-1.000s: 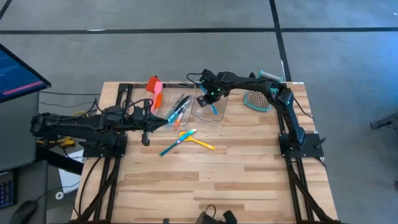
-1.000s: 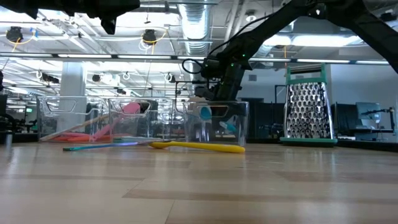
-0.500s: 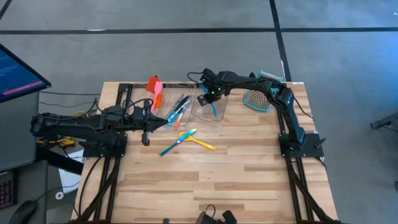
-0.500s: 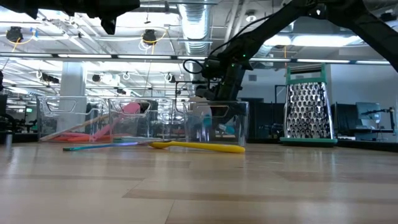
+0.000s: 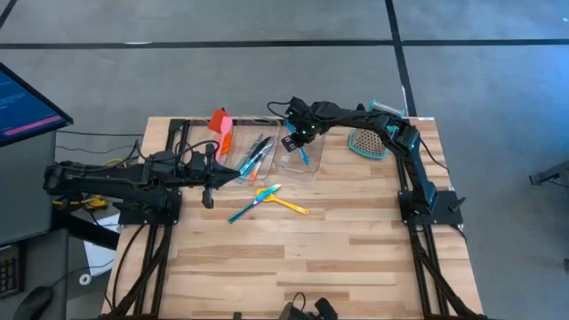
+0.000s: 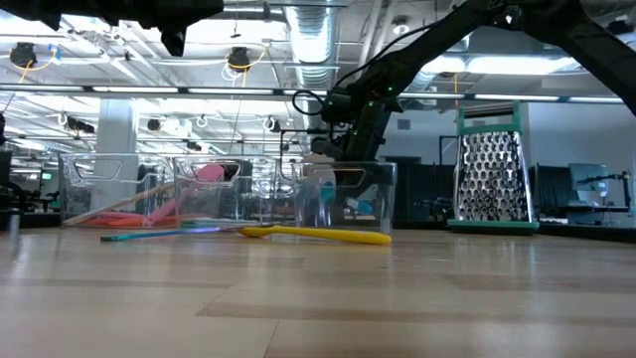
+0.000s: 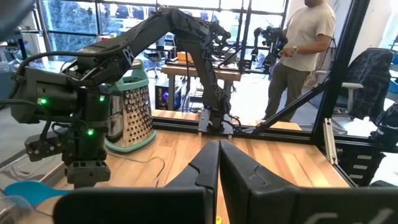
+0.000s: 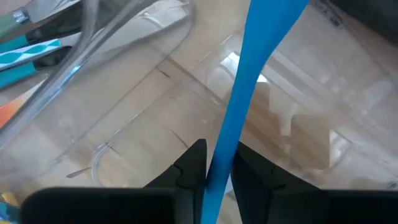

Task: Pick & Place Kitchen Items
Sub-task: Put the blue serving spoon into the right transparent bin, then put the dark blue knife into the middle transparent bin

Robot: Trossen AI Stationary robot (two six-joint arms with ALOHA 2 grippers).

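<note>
The right gripper (image 5: 299, 135) hangs over the rightmost of 3 clear bins (image 5: 300, 163) at the table's far edge. A blue spoon (image 8: 249, 81) runs lengthwise through the narrow gap between its fingers (image 8: 189, 165), its far end down inside that bin; whether the fingers still pinch it cannot be told. A yellow spoon (image 5: 286, 204) and a teal knife (image 5: 252, 204) lie crossed on the table (image 5: 311, 258) in front of the bins. The left gripper (image 5: 210, 178), fully closed, waits at the table's left side.
</note>
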